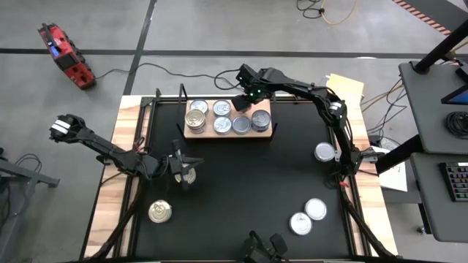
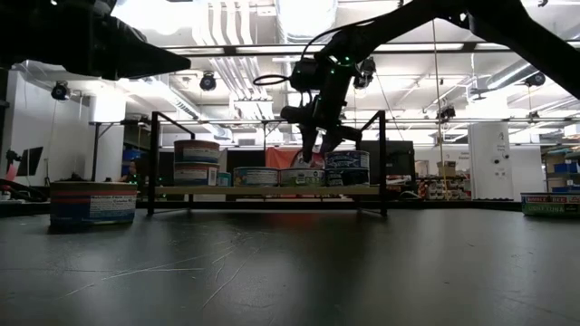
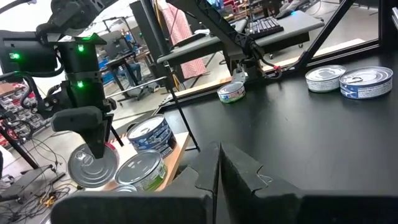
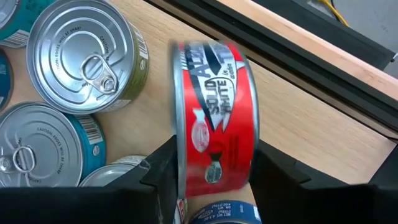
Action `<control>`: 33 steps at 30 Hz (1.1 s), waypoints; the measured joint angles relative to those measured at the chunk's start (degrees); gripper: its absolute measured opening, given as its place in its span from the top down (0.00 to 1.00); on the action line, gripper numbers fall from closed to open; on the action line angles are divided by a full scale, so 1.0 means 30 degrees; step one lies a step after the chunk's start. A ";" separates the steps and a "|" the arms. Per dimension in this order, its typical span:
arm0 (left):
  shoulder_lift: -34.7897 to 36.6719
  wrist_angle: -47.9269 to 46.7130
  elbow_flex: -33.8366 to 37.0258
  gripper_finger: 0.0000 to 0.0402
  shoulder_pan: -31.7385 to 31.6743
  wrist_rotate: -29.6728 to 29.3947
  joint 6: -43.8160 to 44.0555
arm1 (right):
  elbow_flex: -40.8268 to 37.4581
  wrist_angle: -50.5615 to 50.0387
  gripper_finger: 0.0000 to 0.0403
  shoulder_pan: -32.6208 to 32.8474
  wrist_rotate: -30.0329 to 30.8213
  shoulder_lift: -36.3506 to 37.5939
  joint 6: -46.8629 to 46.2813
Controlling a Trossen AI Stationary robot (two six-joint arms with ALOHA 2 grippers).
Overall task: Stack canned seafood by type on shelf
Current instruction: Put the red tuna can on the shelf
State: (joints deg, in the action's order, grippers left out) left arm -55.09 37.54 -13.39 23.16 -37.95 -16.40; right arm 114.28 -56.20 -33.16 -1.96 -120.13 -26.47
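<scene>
The right pincer (image 1: 244, 102) is seen over the far side of the wooden shelf (image 1: 272, 117), with a red-labelled can (image 4: 214, 121) carried between its fingers on edge, so that the can's flat faces stand sideways rather than up. In the right wrist view the fingers sit on either side of the can's rim; it is judged to be held, though the grip may be slackening. Beside it on the shelf stand a green-labelled silver-topped can (image 4: 90, 59) and a teal-labelled can (image 4: 40, 149), with other cans in two rows along the board.

The coming move is judged to turn on one relation: the red can is on its side, while the cans on the shelf lie flat. It would have to be turned lid-up and brought down onto a bare part of the board or onto a matching can. In the low view the right pincer hangs just above the shelf's cans.

The left pincer (image 1: 181, 166) is closed and empty, waiting over the table (image 1: 241, 190) near its left edge, next to a loose can. A gold-topped can (image 1: 160, 212) lies near the front left, and three silver-topped cans (image 1: 308, 217) are left on the right half, nearer the right arm.
</scene>
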 joint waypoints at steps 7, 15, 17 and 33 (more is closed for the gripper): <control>0.0000 0.0007 0.0000 1.00 0.0000 0.0007 0.0007 | 0.0000 0.0094 0.62 0.0004 0.0007 -0.0002 0.0180; 0.0000 0.0020 0.0000 1.00 0.0000 0.0015 0.0170 | 0.0007 0.0531 0.63 0.0004 0.0007 0.0002 0.0675; 0.0000 0.0022 0.0000 1.00 0.0000 0.0022 0.0226 | 0.0093 0.0537 0.64 0.0004 0.0007 0.0002 0.0793; 0.0000 0.0020 -0.0007 1.00 0.0022 0.0022 0.0306 | 0.0277 0.0564 0.64 -0.0040 -0.2109 -0.0009 0.2174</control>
State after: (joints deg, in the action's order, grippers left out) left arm -55.09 37.60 -13.41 23.22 -37.89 -15.49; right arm 115.11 -54.51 -33.28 -8.28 -120.16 -19.95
